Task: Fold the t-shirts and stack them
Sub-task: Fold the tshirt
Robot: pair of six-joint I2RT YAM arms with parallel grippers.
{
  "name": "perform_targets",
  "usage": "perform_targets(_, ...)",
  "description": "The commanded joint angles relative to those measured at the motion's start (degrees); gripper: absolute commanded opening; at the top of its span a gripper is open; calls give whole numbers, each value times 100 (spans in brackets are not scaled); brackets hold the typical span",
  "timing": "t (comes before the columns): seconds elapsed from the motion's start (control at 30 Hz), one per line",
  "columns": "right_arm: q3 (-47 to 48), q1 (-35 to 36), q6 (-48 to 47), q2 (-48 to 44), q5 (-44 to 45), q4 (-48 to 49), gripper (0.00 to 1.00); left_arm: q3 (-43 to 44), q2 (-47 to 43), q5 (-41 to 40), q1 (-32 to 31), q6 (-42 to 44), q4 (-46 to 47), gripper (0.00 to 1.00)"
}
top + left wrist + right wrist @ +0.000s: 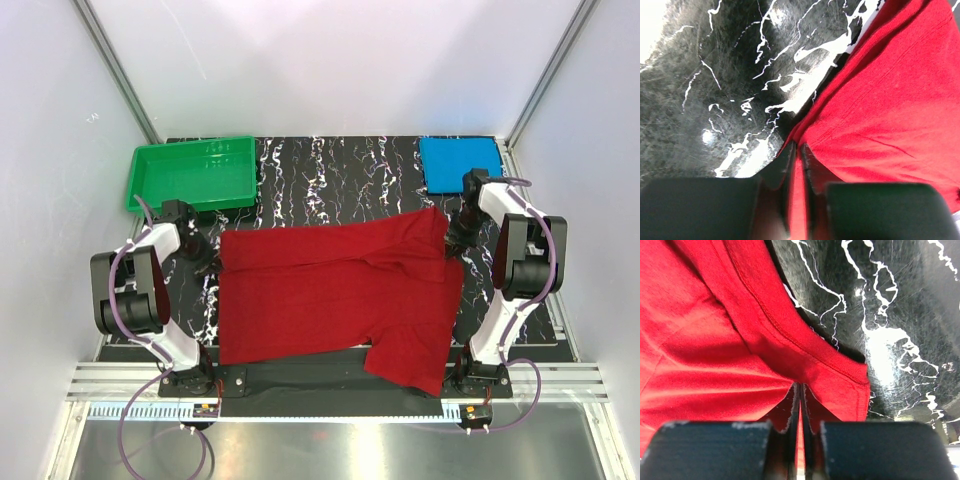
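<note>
A deep red t-shirt (330, 295) lies spread across the black marbled table (330, 175), and one sleeve hangs over the near edge. A bright blue pad rests flat at the back right. My left gripper (205, 258) sits at the red shirt's left edge. In the left wrist view its jaws (799, 146) are pinched on a strip of red t-shirt (880, 110), with only a narrow gap. My right gripper (455, 240) is at the shirt's right upper corner. In the right wrist view it (800, 385) is shut on the red t-shirt (715, 355) near a hem.
A green plastic tray (190, 172) stands at the back left of the table. White walls with metal posts close in the sides and back. A metal rail runs along the near edge by the arm bases.
</note>
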Motion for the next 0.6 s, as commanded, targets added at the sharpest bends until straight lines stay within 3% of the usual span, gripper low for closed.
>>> perform_targets(0.0, -96, -48, -73, -204, -30, -137, 10, 55, -381, -204, 86, 7, -14, 28)
perform_targets(0.1, -35, -48, -47, -468, -3, -269, 18, 142, -838, -256, 77, -90, -137, 42)
perform_targets(0.27, 368, -48, 15, -688, -73, -33, 44, 432, -1139, -160, -2, 24, 143, 49)
perform_targets(0.43, 782, -48, 419, -303, -591, 731, 46, 564, -638, 700, -204, -72, 881, 41)
perform_targets(0.57, 1211, -48, 604, 111, -496, 1084, 46, 635, -242, 746, -336, -134, 1189, 40)
